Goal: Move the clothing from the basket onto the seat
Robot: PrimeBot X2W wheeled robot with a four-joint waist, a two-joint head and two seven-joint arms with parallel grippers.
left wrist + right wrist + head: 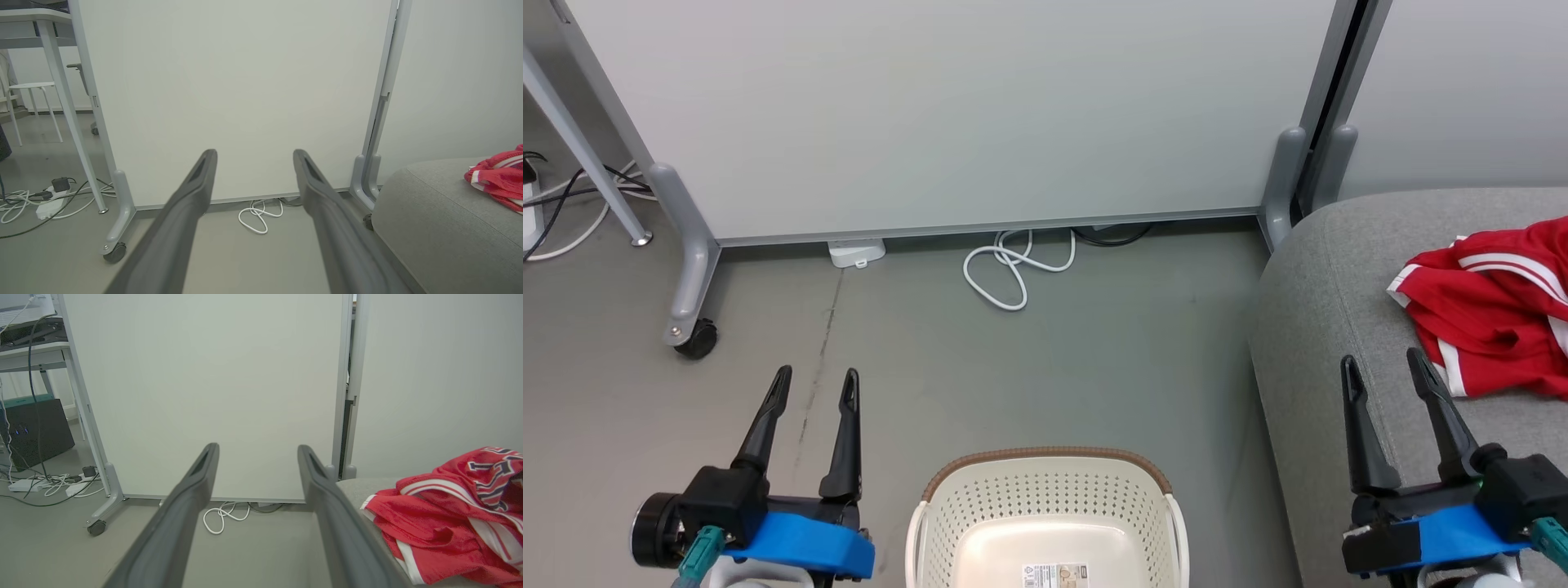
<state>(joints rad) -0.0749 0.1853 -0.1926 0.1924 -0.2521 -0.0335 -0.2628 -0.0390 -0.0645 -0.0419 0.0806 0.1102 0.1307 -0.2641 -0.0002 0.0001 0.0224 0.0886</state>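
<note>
Basket (1045, 469) on floor (1094, 351), partition (972, 114) behind; clothing (1494, 306) is laid on the seat (1323, 327) to its right. Left gripper (817, 376) and right gripper (1382, 357) are held spread, empty.

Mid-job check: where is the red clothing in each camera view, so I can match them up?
Head view: red white-striped fabric clothing at the right edge, on the grey upholstered seat.
Left wrist view: clothing at the right edge, mid-height.
Right wrist view: clothing at lower right.
Shared landmark: coiled white cable near each view's middle.
</note>
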